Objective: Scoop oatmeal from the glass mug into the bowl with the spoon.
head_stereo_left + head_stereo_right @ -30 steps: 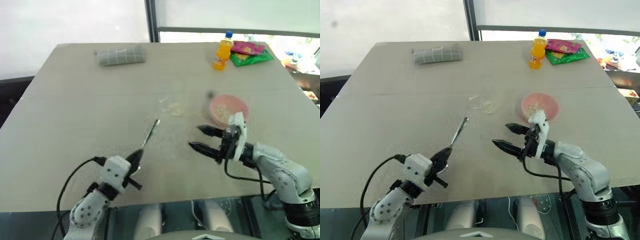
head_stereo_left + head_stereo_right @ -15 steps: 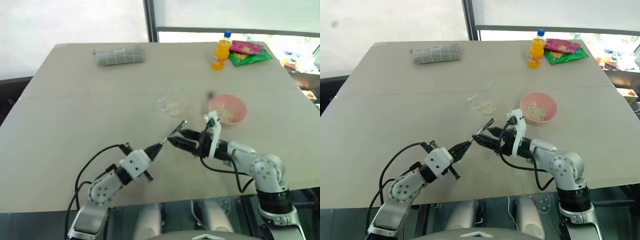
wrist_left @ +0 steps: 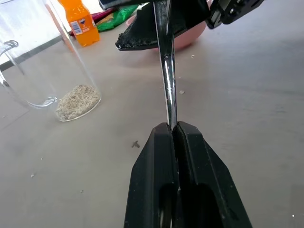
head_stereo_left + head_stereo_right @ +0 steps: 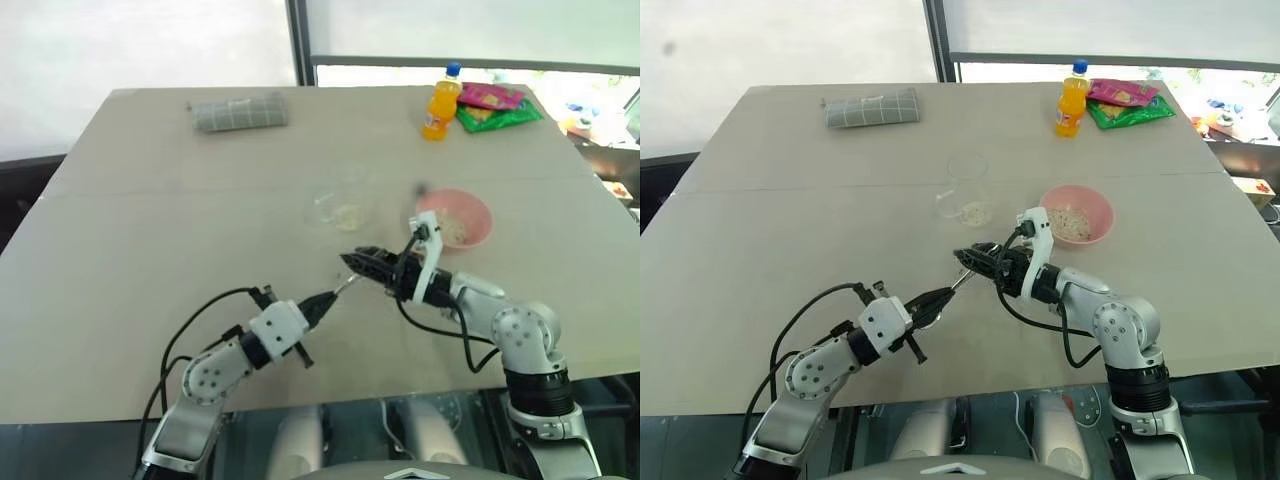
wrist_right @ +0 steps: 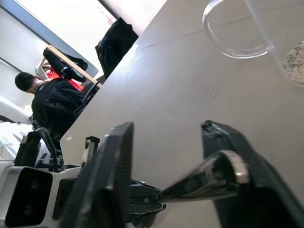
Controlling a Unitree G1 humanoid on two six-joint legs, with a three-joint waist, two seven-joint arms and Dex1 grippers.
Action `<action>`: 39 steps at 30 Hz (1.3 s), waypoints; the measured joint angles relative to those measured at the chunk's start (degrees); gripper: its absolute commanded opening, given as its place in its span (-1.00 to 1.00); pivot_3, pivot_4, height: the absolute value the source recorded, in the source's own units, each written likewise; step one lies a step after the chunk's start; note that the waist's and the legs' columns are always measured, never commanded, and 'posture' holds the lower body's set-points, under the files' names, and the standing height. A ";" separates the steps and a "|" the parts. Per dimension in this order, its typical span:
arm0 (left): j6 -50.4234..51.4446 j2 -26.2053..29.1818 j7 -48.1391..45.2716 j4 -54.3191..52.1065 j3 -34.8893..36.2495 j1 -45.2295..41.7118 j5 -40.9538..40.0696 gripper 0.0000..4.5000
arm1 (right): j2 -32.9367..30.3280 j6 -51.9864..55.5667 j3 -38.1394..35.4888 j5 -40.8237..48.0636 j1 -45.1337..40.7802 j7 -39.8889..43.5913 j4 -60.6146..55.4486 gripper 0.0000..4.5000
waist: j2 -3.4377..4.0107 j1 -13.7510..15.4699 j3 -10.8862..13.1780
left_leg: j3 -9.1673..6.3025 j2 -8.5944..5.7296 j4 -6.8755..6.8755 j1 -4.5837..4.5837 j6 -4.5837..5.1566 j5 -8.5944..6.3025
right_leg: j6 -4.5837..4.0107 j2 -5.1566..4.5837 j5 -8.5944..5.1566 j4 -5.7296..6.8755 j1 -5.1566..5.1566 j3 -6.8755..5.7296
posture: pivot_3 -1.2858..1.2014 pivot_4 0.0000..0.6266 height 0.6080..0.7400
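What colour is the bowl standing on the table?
The bowl is pink; this shows best in the right eye view.

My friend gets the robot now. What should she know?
Left gripper: shut on the spoon handle.
Right gripper: jaws either side of the spoon's far end, a gap visible at one finger; a hand-over looks under way.
Glass mug: upright mid-table, some oatmeal in the bottom.
Bowl: right of the mug, already holding some flakes.
Left to do: finish passing the spoon, then scoop more oatmeal into the bowl.
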 measured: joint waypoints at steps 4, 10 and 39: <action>1.16 -0.48 0.50 0.09 -0.01 -0.08 -0.39 -1.00 | 0.49 -0.71 0.41 0.10 -0.02 0.91 0.06 -0.98 | 0.00 -0.03 0.00 | 0.07 0.02 0.01 0.16 0.00 0.00 | 0.00 0.05 -0.01 0.15 0.05 0.11 | 0.03 -0.52 1.00; 2.44 -0.91 0.58 0.05 0.02 0.07 -2.31 -0.60 | 0.54 -1.11 0.33 -0.23 -0.05 1.04 0.82 -1.00 | 0.00 -0.04 0.00 | 0.10 0.02 0.02 0.20 0.00 0.00 | 0.00 0.05 -0.01 0.18 0.05 0.15 | 0.03 -0.52 1.00; 15.55 -13.19 24.64 15.26 4.88 -25.36 5.90 0.87 | -2.88 1.27 -14.16 6.30 -1.82 -9.43 2.01 -1.00 | -0.02 0.03 0.01 | 0.14 -0.11 0.13 0.19 0.00 0.01 | 0.03 0.17 0.01 0.22 0.11 0.25 | 0.03 -0.52 1.00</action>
